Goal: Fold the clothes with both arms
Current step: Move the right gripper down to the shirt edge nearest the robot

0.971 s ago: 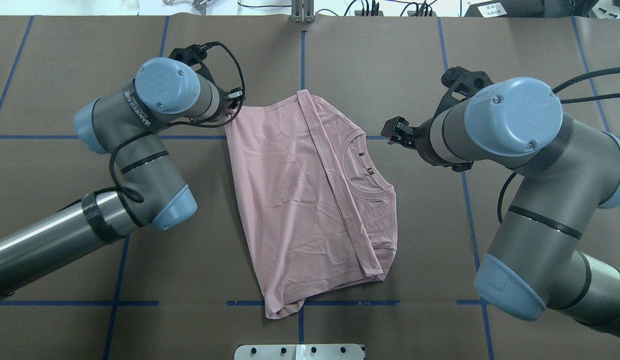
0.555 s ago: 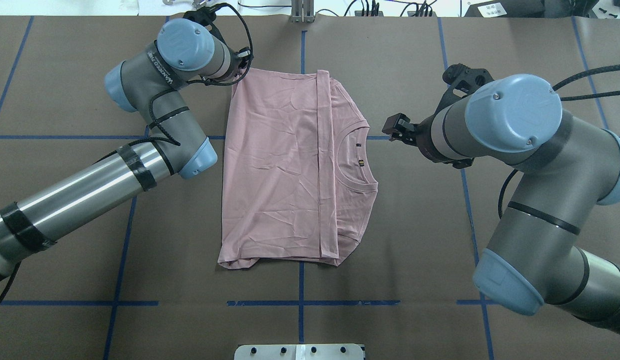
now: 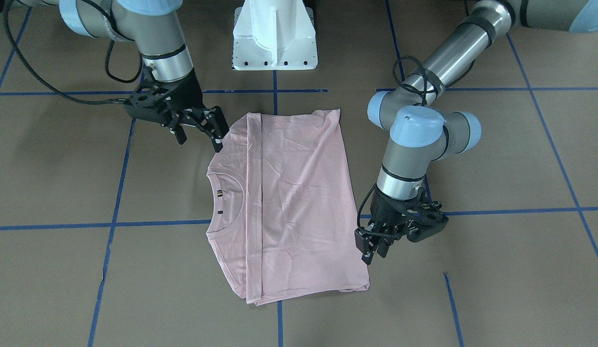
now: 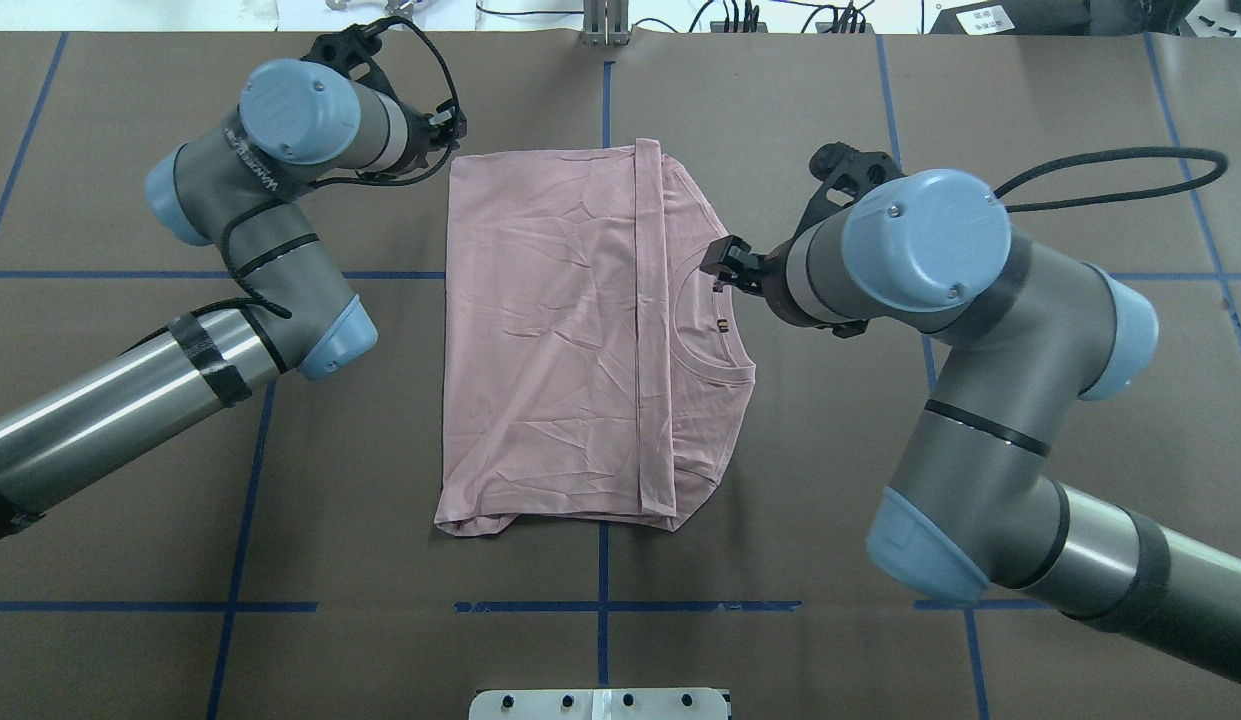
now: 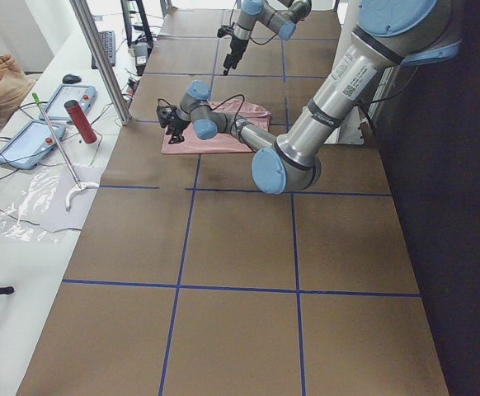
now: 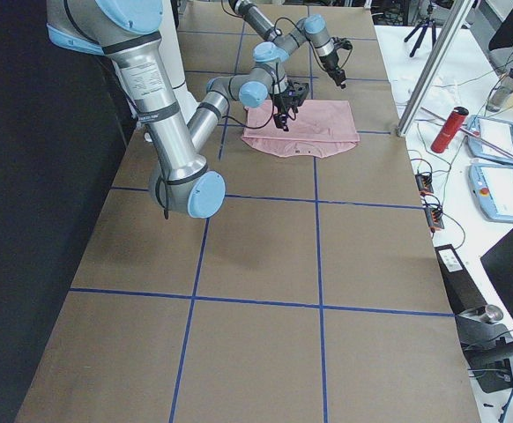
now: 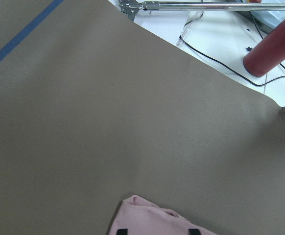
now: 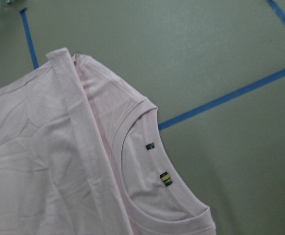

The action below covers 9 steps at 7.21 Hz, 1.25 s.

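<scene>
Pink T-shirt (image 4: 550,340) lying flat at the middle of the counter (image 4: 830,480), one side folded over in a straight lengthwise edge, collar (image 8: 120,137) toward the counter's right end. Left tool (image 3: 372,251), fingers apart, stands at the shirt's far-left corner, with the cloth tip below them. Right tool (image 3: 200,142), fingers spread wide, hovers at the collar's far side. Bare counter borders all four shirt edges.

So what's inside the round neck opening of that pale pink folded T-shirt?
Within the ribbed collar of the pale pink T-shirt: inner fabric bearing a small dark tag and a small yellow-and-black tag. The folded-over panel lies beside the neck opening.
</scene>
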Each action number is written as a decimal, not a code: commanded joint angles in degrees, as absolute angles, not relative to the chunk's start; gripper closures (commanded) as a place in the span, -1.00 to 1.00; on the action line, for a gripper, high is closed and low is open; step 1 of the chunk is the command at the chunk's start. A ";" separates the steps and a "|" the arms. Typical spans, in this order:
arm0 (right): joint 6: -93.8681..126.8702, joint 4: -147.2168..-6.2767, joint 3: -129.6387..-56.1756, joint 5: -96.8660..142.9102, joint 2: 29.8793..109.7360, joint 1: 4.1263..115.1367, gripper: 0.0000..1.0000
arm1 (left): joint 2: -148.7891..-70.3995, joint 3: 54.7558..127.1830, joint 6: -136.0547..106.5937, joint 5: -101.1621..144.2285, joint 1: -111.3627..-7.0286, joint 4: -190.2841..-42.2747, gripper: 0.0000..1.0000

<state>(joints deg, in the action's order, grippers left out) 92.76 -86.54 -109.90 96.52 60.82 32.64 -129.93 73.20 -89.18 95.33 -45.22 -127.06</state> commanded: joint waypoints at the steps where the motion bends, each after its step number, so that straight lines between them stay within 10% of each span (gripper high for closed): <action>1: 102.59 -86.22 -107.93 93.10 59.15 24.74 -0.99 | -127.97 76.55 -89.30 95.45 -45.35 -126.74 -0.02; 9: 118.91 -79.19 -99.75 87.89 59.94 15.03 -0.66 | -127.79 76.46 -89.82 95.27 -45.09 -126.74 -0.02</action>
<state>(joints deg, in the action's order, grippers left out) 118.44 -78.92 -99.47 87.90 59.87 15.16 -127.78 76.47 -89.80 95.28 -45.13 -126.74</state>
